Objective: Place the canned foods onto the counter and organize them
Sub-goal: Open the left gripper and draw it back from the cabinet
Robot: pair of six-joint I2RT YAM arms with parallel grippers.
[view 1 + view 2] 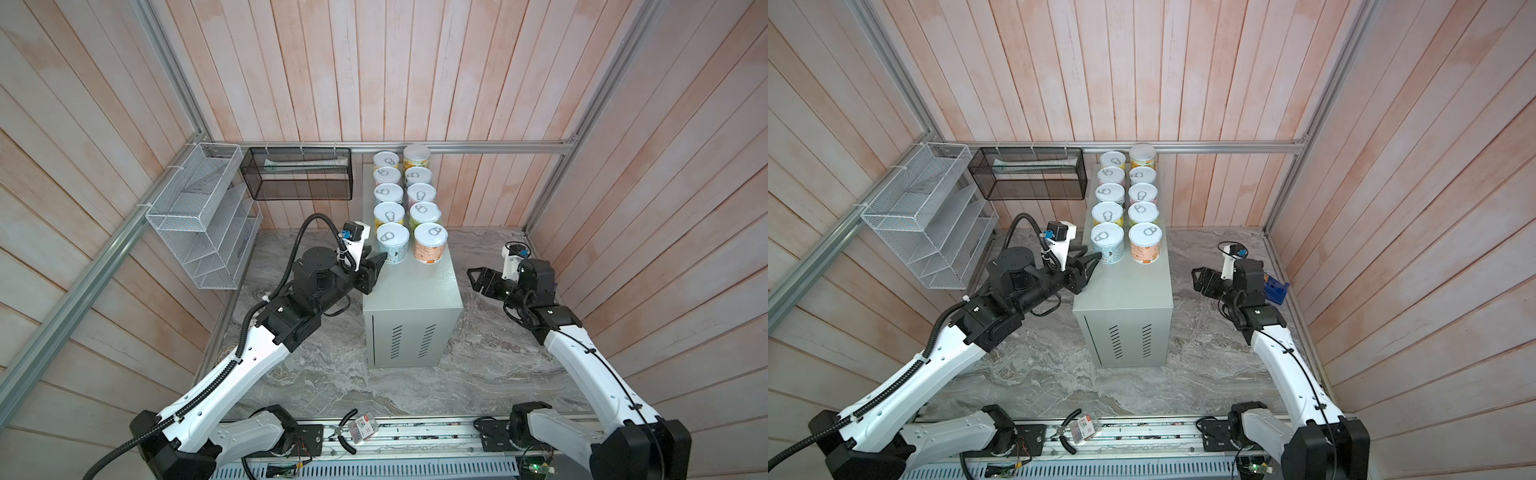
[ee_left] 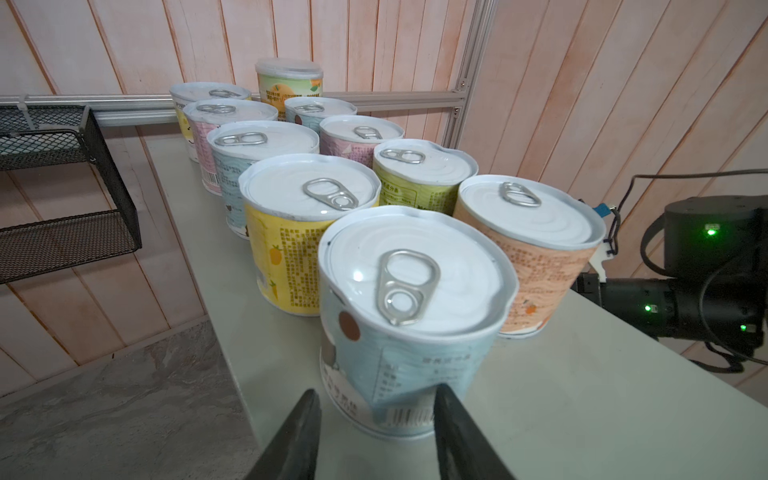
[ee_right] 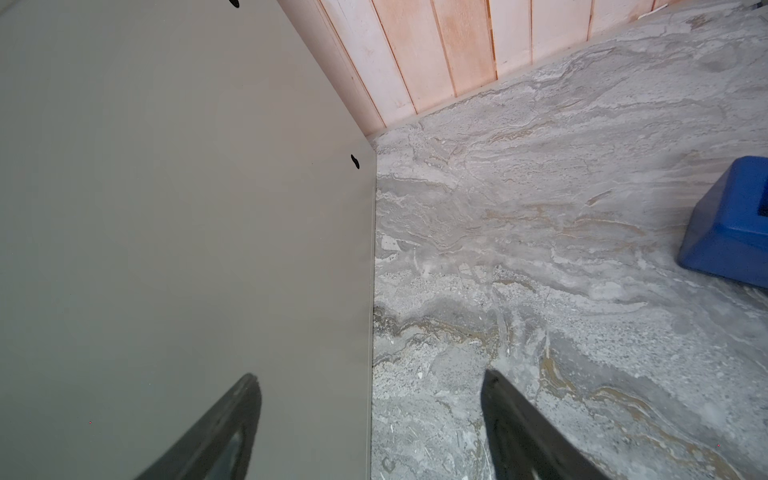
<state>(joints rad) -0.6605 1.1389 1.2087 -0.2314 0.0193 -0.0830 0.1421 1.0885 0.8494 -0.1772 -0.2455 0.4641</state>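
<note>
Several canned foods stand upright in two rows on the counter point(image 1: 411, 291), the pale grey-green cabinet, in both top views. The nearest in the left row is a pale-blue can point(image 1: 392, 243) point(image 2: 411, 291), and an orange can point(image 1: 430, 243) stands beside it. My left gripper point(image 1: 376, 259) point(image 2: 378, 397) reaches in from the left. Its fingertips point(image 2: 446, 405) are just in front of the pale-blue can's near side, low down, and the can rests on the counter. My right gripper point(image 1: 471, 276) point(image 3: 370, 376) hangs open and empty beside the counter's right wall point(image 3: 166, 208).
A white wire rack point(image 1: 199, 208) and a black mesh basket point(image 1: 297, 174) hang on the left and back walls. A blue block point(image 1: 1276, 289) point(image 3: 731, 232) lies on the marble floor behind the right arm. Pliers and a tag point(image 1: 353, 430) lie on the front rail.
</note>
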